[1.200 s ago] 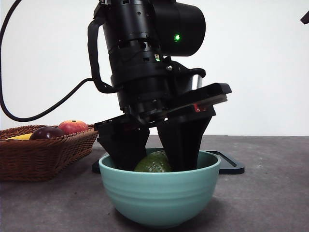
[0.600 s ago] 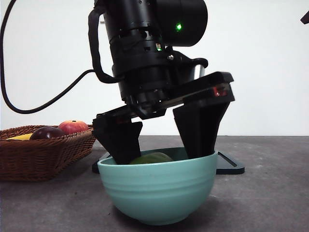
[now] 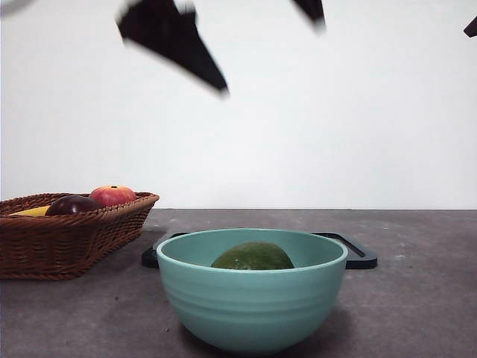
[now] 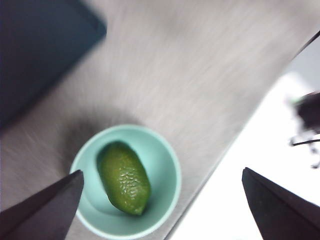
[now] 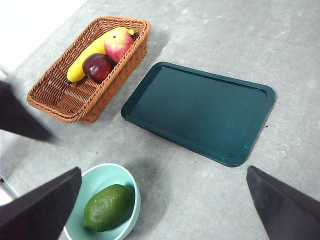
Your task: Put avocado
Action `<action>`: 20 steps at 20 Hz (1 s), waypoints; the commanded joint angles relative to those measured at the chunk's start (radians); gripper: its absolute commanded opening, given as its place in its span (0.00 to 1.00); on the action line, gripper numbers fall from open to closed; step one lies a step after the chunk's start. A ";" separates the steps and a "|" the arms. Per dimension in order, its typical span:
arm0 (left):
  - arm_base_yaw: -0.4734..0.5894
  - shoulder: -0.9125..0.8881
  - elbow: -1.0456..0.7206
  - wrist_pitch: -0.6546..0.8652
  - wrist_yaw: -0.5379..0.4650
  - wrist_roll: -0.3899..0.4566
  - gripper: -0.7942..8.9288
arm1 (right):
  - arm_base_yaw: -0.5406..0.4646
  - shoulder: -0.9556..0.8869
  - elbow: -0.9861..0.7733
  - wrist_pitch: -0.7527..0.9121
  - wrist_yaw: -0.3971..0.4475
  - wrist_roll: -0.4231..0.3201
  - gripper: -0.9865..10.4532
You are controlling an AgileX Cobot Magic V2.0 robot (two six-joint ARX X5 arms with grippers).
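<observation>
The avocado (image 3: 253, 256) lay on its side in the bottom of the bowl (image 3: 252, 306), with nothing gripping it. The left gripper (image 4: 162, 200) hung high above the bowl, its two fingers (image 4: 42, 207) spread wide apart and empty; in the left wrist view the avocado (image 4: 124, 177) and the bowl (image 4: 165, 165) sat far below, between the two fingertips but well clear of both. In the front view those fingers (image 3: 175, 37) showed only as blurred dark tips at the top edge, well above the bowl's rim.

The right gripper (image 5: 162, 200) waited off to one side and high up, its fingers (image 5: 40, 212) also wide apart and holding nothing. Far below it lay the bowl (image 5: 122, 182) with the avocado (image 5: 107, 207) inside, near one fingertip, and a dark tray (image 5: 200, 112) flat on the table (image 5: 250, 40), between the fingertips and farther out. Beside the tray stood a wicker basket (image 5: 75, 102) holding a banana (image 5: 87, 55), a red apple (image 5: 117, 45) and a dark purple fruit (image 5: 97, 66). The bowl stood apart from both the tray and the basket, touching neither. In the front view the basket (image 3: 67, 239) stood to the left of the bowl and the tray (image 3: 358, 257) lay just behind it.
</observation>
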 commanded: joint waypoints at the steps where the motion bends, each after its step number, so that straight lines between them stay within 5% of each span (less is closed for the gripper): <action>1: -0.008 -0.123 0.013 -0.025 -0.008 0.037 0.59 | 0.005 0.004 0.017 0.013 -0.001 -0.005 0.59; 11: -0.008 -0.549 -0.006 -0.136 -0.305 -0.006 0.59 | 0.005 0.004 0.017 0.011 -0.003 -0.008 0.59; 20: -0.008 -0.764 -0.270 -0.078 -0.309 -0.009 0.59 | 0.024 0.017 0.020 -0.060 0.000 0.003 0.59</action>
